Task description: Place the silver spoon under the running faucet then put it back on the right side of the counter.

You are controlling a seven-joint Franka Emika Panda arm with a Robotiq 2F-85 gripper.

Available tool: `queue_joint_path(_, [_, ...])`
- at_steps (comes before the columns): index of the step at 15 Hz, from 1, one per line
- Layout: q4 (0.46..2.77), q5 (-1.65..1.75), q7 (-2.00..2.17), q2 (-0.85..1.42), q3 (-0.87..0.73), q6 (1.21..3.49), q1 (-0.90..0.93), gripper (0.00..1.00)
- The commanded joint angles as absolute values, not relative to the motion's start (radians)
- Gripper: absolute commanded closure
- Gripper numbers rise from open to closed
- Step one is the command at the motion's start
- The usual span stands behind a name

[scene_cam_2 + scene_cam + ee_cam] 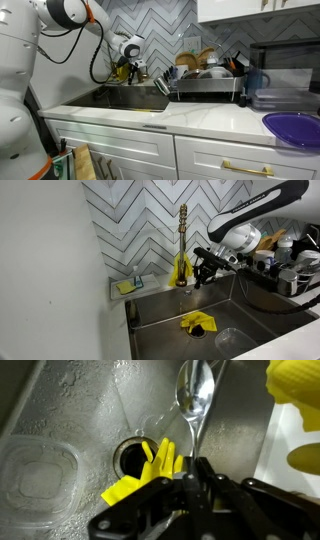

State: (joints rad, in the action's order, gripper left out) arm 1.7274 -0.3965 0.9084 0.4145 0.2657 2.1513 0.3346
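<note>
Far to the left of the faucet point(182, 235), a small tray point(128, 283) with a sponge sits by the wall. The faucet is tall and gold and stands at the back of the sink point(160, 310).

Just to the right of the faucet, the robot arm point(250, 220) reaches in. Its jaws are closed tight on the handle of the silver spoon point(194, 395). The spoon is up in the air over the sink, near the faucet. In the wrist view its round end points away from the jaws.

Below the faucet, a yellow rubber glove point(197, 323) lies by the drain. A clear tub point(228, 337) lies a bit more to the right. Water is coming out of the faucet.

Far to the right of the faucet, a dish rack point(205, 85) stands on the white bench point(200, 118).

I think the robot is on the washing step. Next, it should keep the round end of the spoon under the faucet's spout. It needs to keep its grip and not bump the gold column. After that, the spoon has to go to the bench on the right of the faucet and be let go there.
</note>
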Motion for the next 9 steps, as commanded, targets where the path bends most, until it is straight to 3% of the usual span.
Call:
queue_joint_path(1, [1.746, -0.342, 1.004, 0.388, 0.224, 2.105, 0.359, 0.98])
queue_joint_path(9, [1.853, -0.059, 1.33, 0.222, 0.165, 2.051, 0.395, 0.98])
